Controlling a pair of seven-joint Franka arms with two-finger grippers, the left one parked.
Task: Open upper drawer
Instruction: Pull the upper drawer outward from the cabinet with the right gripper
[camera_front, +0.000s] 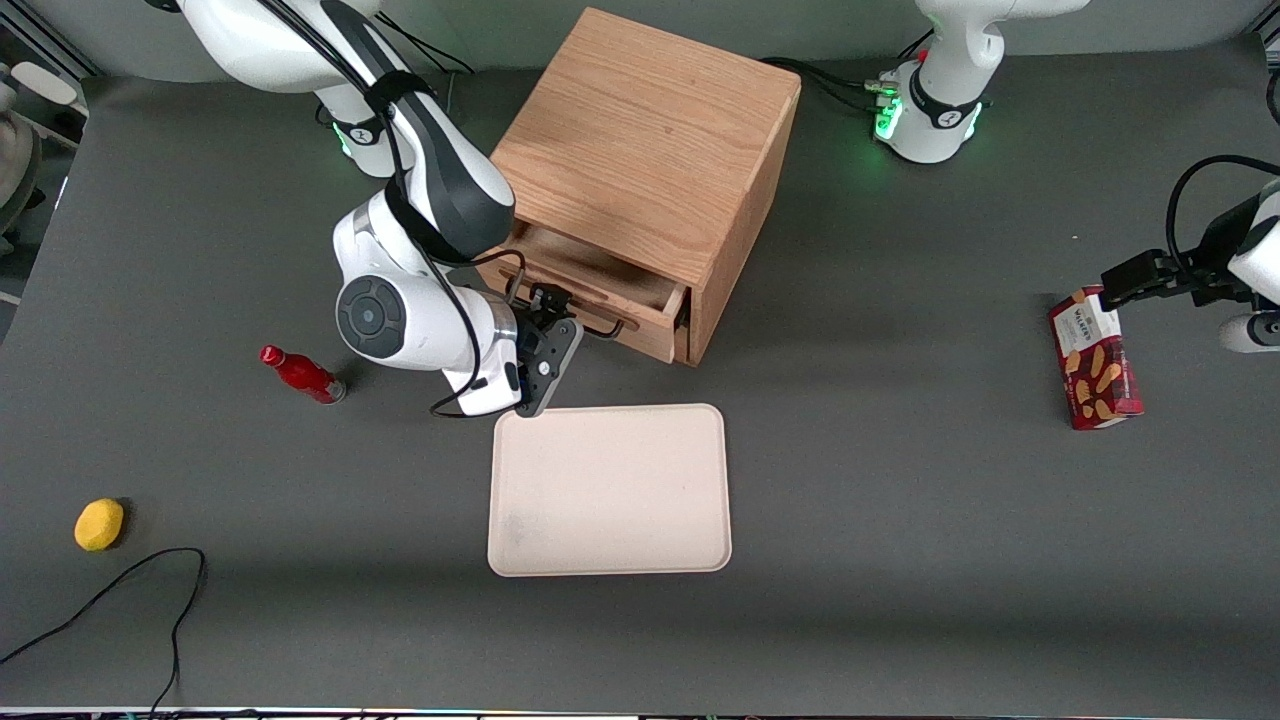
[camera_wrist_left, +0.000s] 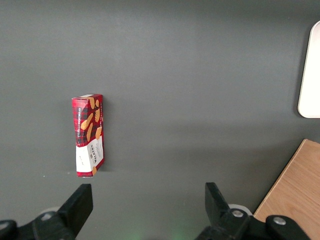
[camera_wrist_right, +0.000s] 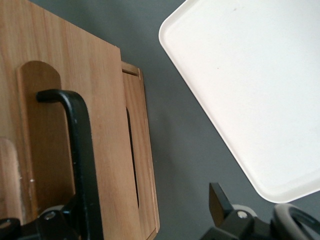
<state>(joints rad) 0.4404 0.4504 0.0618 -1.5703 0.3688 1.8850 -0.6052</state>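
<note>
The oak cube cabinet (camera_front: 650, 140) stands at the back middle of the table. Its upper drawer (camera_front: 640, 318) is pulled partway out toward the front camera, showing its shallow wooden inside. The drawer's long black wire handle (camera_front: 606, 326) runs along its front. My right gripper (camera_front: 558, 326) is at the end of the handle toward the working arm's end. In the right wrist view the drawer front (camera_wrist_right: 105, 100) fills much of the frame. There the gripper (camera_wrist_right: 142, 205) is open, and the handle (camera_wrist_right: 79, 140) lies between its fingers, close against one finger.
A beige tray (camera_front: 610, 490) (camera_wrist_right: 260, 90) lies just in front of the cabinet, close under the gripper. A red bottle (camera_front: 302, 374), a yellow fruit (camera_front: 99, 524) and a black cable (camera_front: 150, 575) lie toward the working arm's end. A red cookie box (camera_front: 1095, 358) (camera_wrist_left: 89, 135) lies by the parked arm.
</note>
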